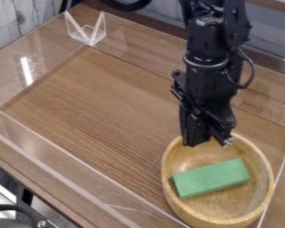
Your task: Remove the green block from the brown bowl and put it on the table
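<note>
The green block (210, 179), a flat mint-green slab, lies inside the brown bowl (181, 198) at the near right of the table (97, 98). My black gripper (205, 139) hangs just above the bowl's far rim, behind the block and not touching it. Its fingers are shut and hold nothing.
Low clear acrylic walls (61, 169) run along the table's left and near edges. A small clear acrylic stand (85, 31) sits at the far left corner. Bare wood-grain tabletop stretches left of the bowl.
</note>
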Tool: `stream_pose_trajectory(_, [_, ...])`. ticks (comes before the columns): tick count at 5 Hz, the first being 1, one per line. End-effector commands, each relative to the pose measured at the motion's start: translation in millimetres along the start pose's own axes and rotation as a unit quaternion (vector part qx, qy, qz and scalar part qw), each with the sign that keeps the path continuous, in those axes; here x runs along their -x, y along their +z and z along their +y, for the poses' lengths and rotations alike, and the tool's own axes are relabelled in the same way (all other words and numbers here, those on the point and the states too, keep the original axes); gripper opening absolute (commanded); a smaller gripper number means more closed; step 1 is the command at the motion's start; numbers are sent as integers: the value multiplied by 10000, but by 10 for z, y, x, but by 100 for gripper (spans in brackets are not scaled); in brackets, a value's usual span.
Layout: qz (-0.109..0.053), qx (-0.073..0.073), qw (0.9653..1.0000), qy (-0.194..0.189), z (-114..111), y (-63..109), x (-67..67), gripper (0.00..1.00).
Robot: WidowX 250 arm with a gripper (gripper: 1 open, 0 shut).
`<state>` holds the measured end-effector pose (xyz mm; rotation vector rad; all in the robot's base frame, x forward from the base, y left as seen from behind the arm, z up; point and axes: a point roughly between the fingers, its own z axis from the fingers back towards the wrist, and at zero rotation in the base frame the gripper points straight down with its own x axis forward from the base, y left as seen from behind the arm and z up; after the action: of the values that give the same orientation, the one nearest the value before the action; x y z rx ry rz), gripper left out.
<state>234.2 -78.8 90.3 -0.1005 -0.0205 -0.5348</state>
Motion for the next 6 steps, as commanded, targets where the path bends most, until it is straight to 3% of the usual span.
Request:
stream_pose_trajectory(1, [-86, -20, 9997, -206, -27, 12, -21, 0])
stream_pose_trajectory(6, [-89, -47, 9968, -791, -110, -35, -3, 0])
